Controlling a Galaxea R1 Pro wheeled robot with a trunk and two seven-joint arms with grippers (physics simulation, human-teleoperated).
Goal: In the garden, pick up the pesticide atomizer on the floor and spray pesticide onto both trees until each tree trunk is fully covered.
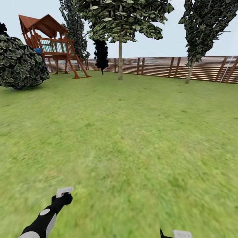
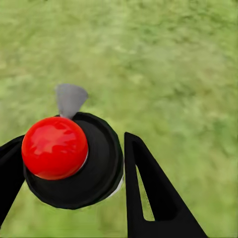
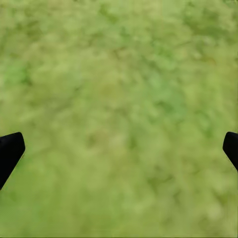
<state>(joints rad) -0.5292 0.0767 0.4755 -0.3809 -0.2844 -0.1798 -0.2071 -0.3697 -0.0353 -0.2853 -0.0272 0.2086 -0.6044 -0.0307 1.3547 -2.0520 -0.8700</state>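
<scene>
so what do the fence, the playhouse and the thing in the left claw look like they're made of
Fence: brown horizontal slats, looks like wood. Playhouse: reddish-brown beams and roof, probably stained wood. Bottle in the left claw: glossy red dome on a smooth black body, likely plastic, though a render leaves it open.

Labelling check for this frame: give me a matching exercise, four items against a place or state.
Items:
1. left gripper
2. right gripper
3. red-roofed wooden playhouse
4. brown slatted wooden fence

States:
a. open over bare green grass
b. far left of the lawn
c. shut on a dark bottle with a red ball
d. along the lawn's far edge

Pairs: 1-c, 2-a, 3-b, 4-d
</scene>
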